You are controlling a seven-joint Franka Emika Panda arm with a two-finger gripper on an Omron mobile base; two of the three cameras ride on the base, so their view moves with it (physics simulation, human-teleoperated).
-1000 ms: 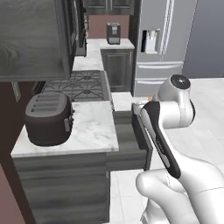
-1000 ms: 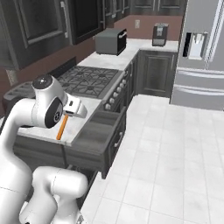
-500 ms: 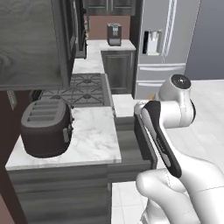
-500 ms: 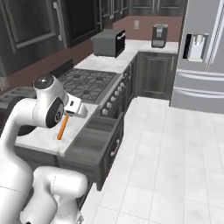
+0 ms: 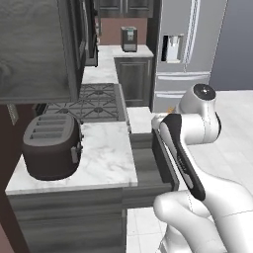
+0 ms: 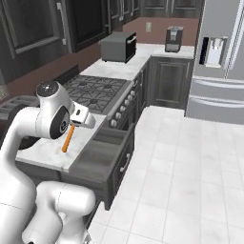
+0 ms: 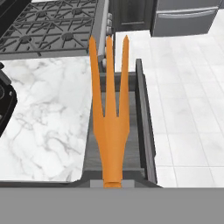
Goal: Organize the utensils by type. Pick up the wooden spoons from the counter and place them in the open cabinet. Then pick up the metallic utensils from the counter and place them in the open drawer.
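Observation:
My gripper is shut on an orange fork, one of the metallic utensils, which hangs down from it. In the hand view the fork points its three tines away from me, above the open drawer. The dark grey drawer juts out of the base cabinets beside the white marble counter. From the left base view the drawer lies just left of my forearm, next to the counter. The fork hovers over the drawer's near part, apart from its floor.
A dark toaster stands on the counter's left. The gas stove lies beyond the counter, then a microwave and a coffee machine. A steel fridge stands at the far right over pale tiled floor. A wood-grain cabinet door hangs upper left.
The whole scene has shifted in both base views, so the base has driven along the counter. The arm keeps its pose and the fork stays in the gripper.

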